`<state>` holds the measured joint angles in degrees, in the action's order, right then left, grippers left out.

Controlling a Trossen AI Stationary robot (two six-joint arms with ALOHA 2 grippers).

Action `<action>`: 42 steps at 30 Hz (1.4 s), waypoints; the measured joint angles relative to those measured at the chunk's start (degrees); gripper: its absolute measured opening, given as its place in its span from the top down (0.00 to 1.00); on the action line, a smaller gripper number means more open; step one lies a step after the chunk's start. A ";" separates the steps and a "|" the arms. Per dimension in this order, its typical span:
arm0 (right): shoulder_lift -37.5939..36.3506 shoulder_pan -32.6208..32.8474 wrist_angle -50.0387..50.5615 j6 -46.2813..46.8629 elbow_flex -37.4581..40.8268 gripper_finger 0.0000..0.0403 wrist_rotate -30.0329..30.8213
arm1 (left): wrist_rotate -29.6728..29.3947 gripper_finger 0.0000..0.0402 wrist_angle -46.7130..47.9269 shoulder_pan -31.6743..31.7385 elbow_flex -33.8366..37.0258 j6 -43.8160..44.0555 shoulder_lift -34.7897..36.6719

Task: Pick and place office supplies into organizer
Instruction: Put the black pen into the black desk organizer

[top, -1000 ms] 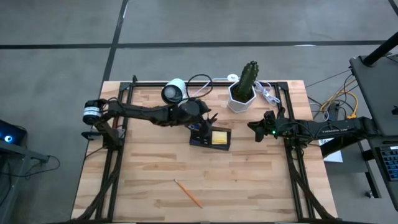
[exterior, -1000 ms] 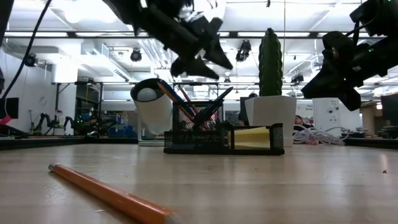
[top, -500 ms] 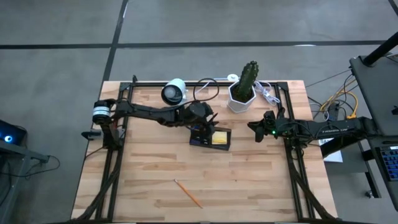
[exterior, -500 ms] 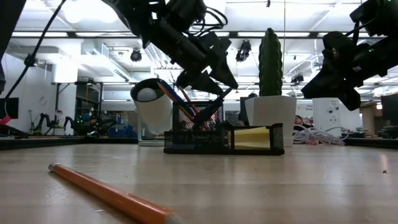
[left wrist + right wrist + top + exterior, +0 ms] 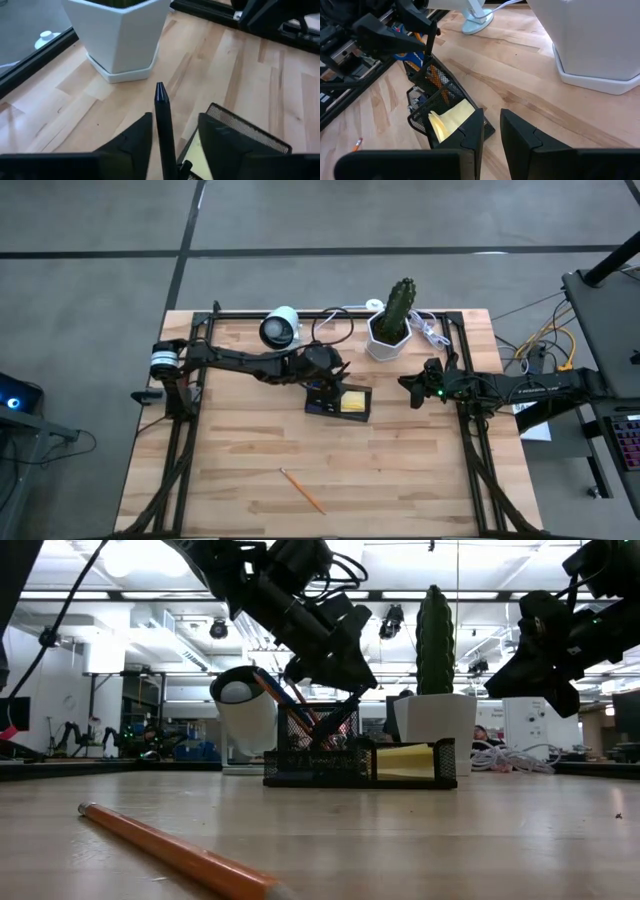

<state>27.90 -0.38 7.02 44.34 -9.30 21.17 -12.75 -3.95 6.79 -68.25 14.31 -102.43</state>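
Left gripper (image 5: 172, 137) over organizer (image 5: 338, 402), fingers part-open astride black pen (image 5: 164, 127), grip uncertain; pen upright, tip up. Right gripper (image 5: 412, 388) parked, nearly closed, empty.

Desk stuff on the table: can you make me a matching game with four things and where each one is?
Things:
1. orange pencil
2. yellow sticky notes
3. cactus
4. black pen

Places:
A. in the white pot
B. between the left pincer's fingers
C. lying alone on the bare table
D. inside the black organizer

Pairs: 1-C, 2-D, 3-A, 4-B
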 joint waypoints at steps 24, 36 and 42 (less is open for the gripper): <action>0.00 0.00 -0.03 0.00 0.00 0.87 0.04 | -1.03 0.97 -3.89 0.27 -0.26 0.20 0.04; -0.01 0.00 -0.03 0.25 0.00 0.87 0.00 | 0.25 0.97 -17.09 -1.27 1.87 -5.62 0.24; -0.02 0.00 -0.04 0.24 0.00 0.87 0.00 | 1.79 0.97 -23.08 -1.70 5.03 -8.74 0.24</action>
<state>27.88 -0.39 6.98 44.58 -9.30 21.17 -10.96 -27.03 5.08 -63.23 5.57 -102.19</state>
